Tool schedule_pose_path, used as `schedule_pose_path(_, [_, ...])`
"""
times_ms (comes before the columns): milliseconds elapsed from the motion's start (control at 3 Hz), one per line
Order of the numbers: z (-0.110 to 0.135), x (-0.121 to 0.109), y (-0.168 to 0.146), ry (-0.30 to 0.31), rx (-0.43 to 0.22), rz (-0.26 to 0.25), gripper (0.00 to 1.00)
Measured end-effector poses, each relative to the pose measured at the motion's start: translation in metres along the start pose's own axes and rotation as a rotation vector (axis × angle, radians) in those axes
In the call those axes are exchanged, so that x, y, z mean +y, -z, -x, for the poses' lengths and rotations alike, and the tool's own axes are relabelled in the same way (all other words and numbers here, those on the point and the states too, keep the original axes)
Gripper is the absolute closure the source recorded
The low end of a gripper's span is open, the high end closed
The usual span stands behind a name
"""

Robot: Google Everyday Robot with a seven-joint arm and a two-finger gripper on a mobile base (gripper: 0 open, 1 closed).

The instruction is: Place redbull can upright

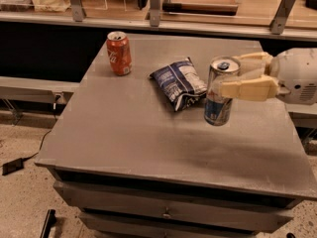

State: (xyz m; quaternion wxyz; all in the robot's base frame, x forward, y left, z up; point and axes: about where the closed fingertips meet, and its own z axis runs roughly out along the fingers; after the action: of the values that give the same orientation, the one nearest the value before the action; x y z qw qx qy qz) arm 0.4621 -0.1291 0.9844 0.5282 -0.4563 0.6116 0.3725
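Gripping redbull can (219, 94) upright, top upward: claw (229, 76).

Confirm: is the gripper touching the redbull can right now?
Touching. The camera view shows the gripper coming in from the right, its fingers clamped on both sides of the redbull can at its upper half, with no gap visible.

No legible text, even on the redbull can (217, 112) clasped by the gripper (229, 75) at right.
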Motion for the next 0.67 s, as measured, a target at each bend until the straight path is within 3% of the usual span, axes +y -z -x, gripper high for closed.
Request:
schedule_pose_path(333, [-0.024,-0.008,0.001,0.023,-0.006,-0.055,1.0])
schedule_pose_path(667, [-0.045,-0.012,-0.003,0.061,-0.036,-0.071,0.85])
